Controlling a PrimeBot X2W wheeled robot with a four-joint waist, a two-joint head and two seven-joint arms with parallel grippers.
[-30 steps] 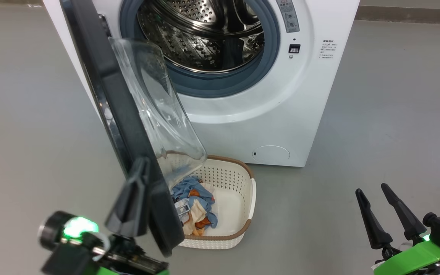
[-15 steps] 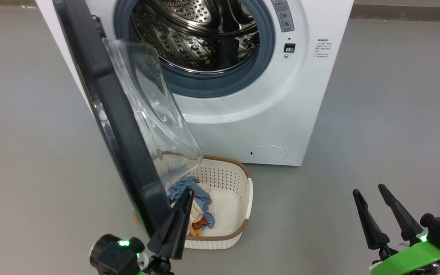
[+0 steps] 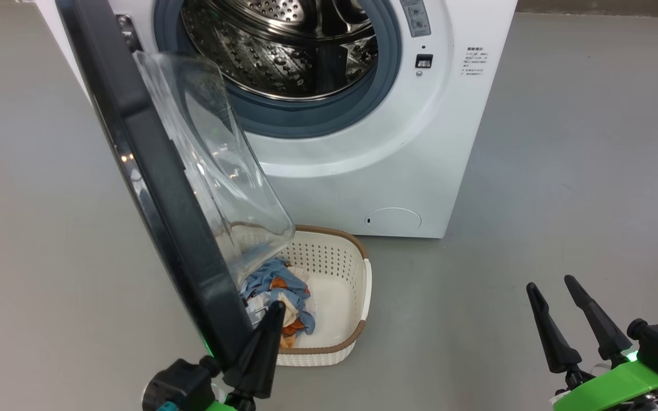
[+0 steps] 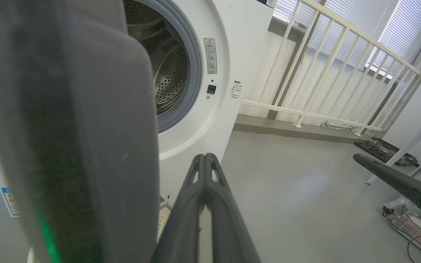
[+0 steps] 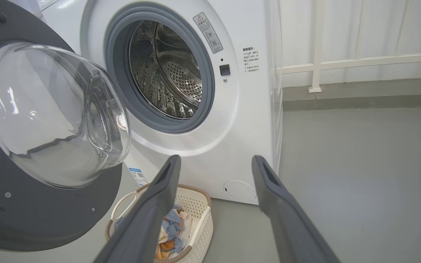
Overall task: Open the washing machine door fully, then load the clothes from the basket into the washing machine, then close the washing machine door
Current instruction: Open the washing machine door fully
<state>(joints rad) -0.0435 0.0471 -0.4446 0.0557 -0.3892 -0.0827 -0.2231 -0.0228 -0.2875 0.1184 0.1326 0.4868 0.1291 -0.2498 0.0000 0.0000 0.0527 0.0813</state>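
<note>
While washing machine door (image 3: 152, 171) is hanging open centre-left | left gripper (image 3: 276, 307) being held shut, empty, beside its edge | right gripper (image 3: 550, 282) being held wide, empty, lower right | clothes (image 3: 275, 288) in basket (image 3: 334, 262)

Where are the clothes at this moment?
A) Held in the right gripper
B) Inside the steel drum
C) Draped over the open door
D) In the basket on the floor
D: the clothes lie heaped in the basket, in front of the washing machine.

One washing machine (image 3: 397, 142), one door (image 3: 157, 188), one basket (image 3: 329, 257), one heap of clothes (image 3: 275, 285), two grippers: left gripper (image 3: 276, 306), right gripper (image 3: 550, 283).
</note>
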